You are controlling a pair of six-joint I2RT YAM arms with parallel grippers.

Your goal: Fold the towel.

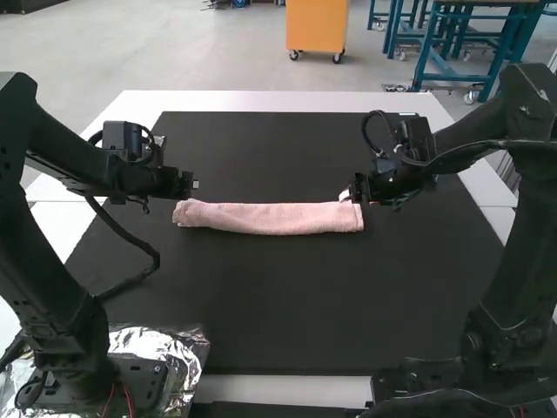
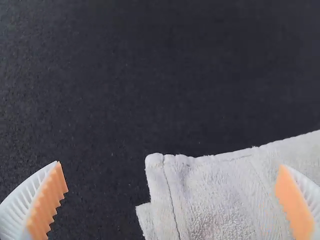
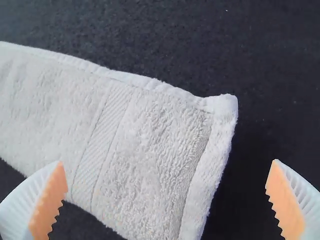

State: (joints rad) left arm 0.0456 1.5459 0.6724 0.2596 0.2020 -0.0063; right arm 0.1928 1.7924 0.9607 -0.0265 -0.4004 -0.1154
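One narrow, fuzzy towel (image 1: 270, 219) lies folded; left end effector (image 1: 194, 184), right end effector (image 1: 346, 195) both gape.

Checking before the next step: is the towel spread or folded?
Folded: the towel lies as a narrow strip, with layered edges at its left end.

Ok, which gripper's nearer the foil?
Left. The left gripper is forward of the foil, by the towel's left end; the right gripper is farther off, at the towel's right end.
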